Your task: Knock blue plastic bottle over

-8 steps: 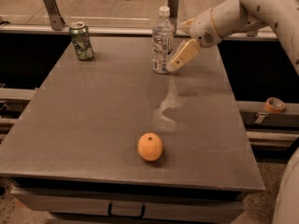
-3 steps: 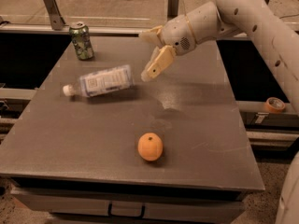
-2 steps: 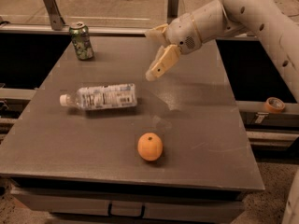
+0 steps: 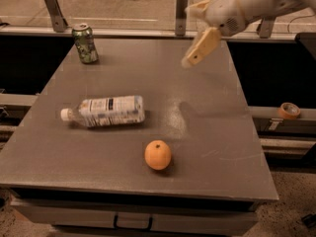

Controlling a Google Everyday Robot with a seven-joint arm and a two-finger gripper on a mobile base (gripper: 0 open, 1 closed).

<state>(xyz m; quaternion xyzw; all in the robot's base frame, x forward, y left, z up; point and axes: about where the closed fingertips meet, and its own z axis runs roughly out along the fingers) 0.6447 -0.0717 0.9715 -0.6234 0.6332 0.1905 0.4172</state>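
The blue plastic bottle (image 4: 108, 111) lies on its side on the grey table (image 4: 207, 132), left of the middle. It is clear, with a white label, and its white cap points left. My gripper (image 4: 189, 35) hangs in the air above the table's far right part, well to the right of the bottle and apart from it. Its fingers are open and hold nothing.
A green soda can (image 4: 85, 44) stands upright at the far left corner. An orange (image 4: 158, 155) sits near the front edge, just right of the bottle. A tape roll (image 4: 289, 110) lies on a ledge off the table's right side.
The bottle went from upright to lying on its side and rolled toward the front left. My gripper swept left past it, then drew back up and to the right.
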